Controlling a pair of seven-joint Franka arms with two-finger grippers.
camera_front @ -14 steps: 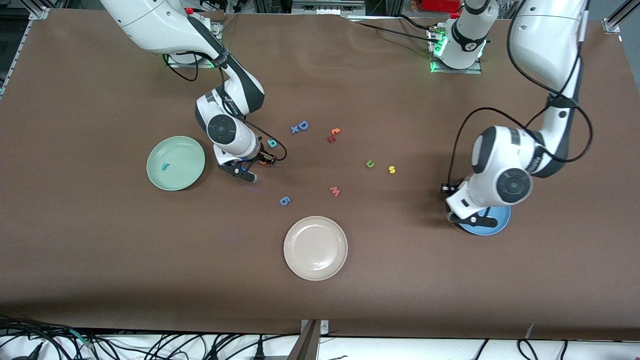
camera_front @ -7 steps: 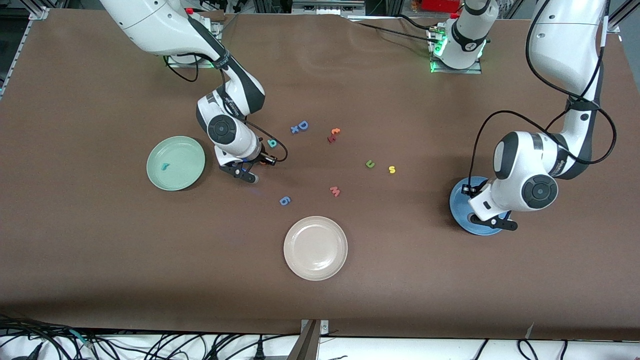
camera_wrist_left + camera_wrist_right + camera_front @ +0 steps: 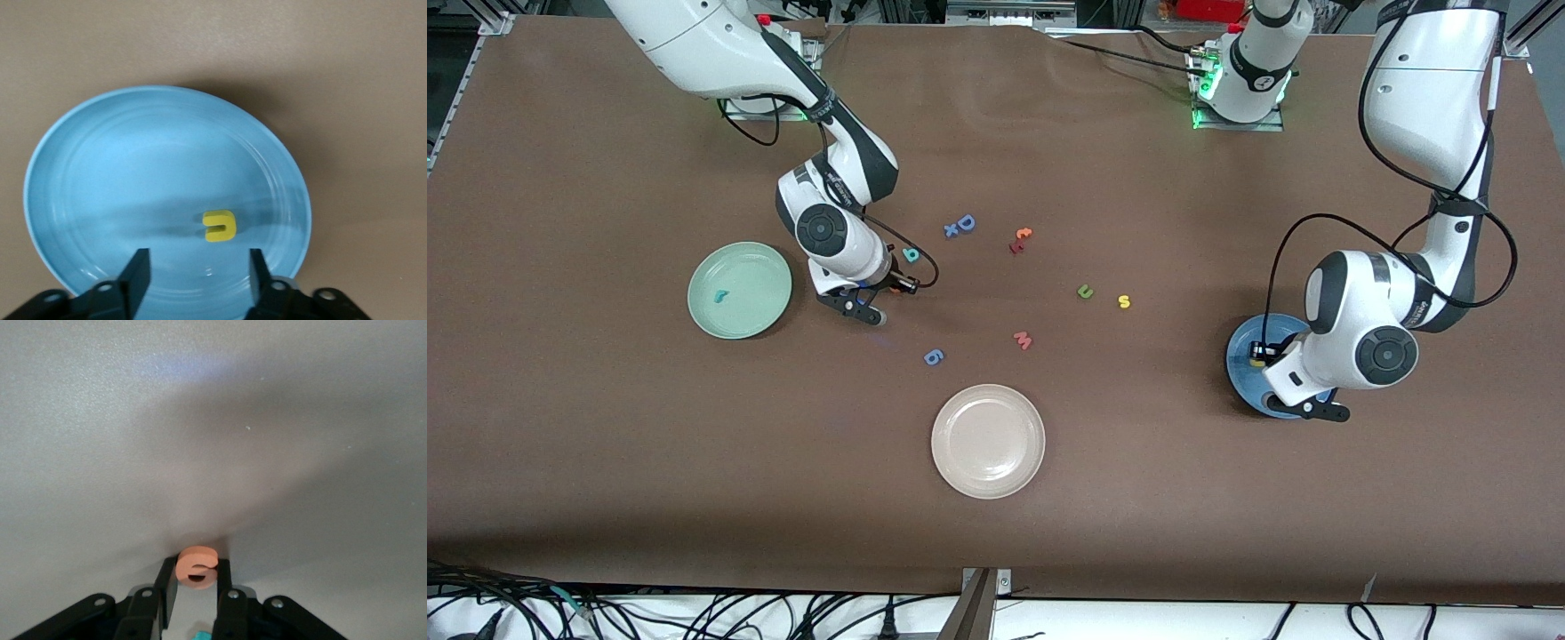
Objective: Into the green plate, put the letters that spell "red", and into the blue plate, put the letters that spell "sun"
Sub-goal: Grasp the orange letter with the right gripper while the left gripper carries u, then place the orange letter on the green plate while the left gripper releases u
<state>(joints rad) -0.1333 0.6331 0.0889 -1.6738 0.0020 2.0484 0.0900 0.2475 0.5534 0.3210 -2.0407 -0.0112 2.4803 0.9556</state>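
My left gripper point(image 3: 198, 267) has let go, fingers now spread over the blue plate point(image 3: 1240, 351) at right of frame, the yellow "u" point(image 3: 219, 225) lying in it. Right gripper point(image 3: 195, 590) pinches the orange "e" point(image 3: 196, 567) beside the green plate point(image 3: 740, 290) at left.

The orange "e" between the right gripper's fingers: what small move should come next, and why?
Probably lift it and carry it toward the green plate. In the right wrist view the right gripper has its fingers closed against the orange "e", low at the table, and only the teal "r" lies in that plate so far.
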